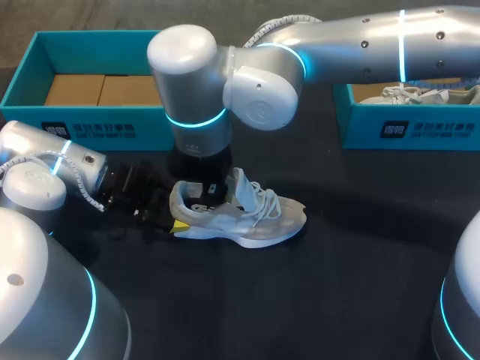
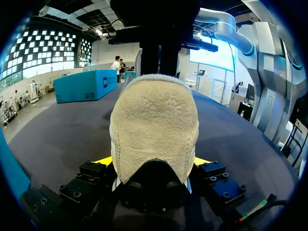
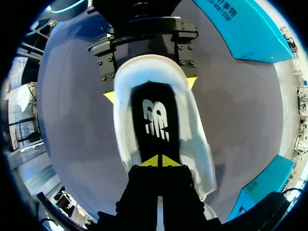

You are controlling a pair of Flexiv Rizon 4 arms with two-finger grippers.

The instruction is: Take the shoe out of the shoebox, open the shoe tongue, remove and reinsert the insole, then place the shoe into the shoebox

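The shoe [image 1: 240, 217] stands sole-down on the desk [image 1: 337, 300], out of the shoebox [image 1: 30, 71]. My left tool [image 2: 153, 161] is clamped across its heel, a yellow tip on each side. My right tool [image 3: 159, 161] sits in the opening, tips closed together on the black insole [image 3: 155, 118]; I cannot tell whether they pinch a fold of it. I judge this to be the insole step. I'd hold the heel firmly, work the right tool slowly along the shoe's length, and steer clear of the laces [image 1: 266, 199] and the raised tongue [image 1: 241, 186].
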